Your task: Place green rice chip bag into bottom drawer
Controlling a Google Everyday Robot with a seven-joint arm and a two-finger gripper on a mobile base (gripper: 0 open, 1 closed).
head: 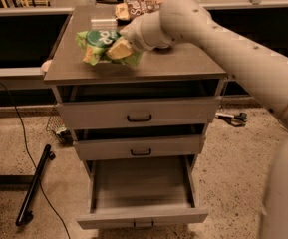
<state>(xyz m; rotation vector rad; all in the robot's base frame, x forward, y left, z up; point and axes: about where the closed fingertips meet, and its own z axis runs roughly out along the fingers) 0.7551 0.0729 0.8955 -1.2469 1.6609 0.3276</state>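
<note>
The green rice chip bag (99,44) is a crinkly bright-green bag with white lettering and yellow patches. It hangs just above the left front of the grey cabinet top (183,66), with its shadow under it. My gripper (122,45) is at the bag's right end, shut on it; the wrist hides most of the fingers. The arm reaches in from the right. The bottom drawer (142,215) is pulled out below, and its flat grey inside holds nothing.
A brown-and-tan snack bag (133,7) lies at the back of the top. The two upper drawers (138,114) with dark handles are shut. A black stand leg (34,183) and a cable lie on the floor at left, and a small tool (231,117) at right.
</note>
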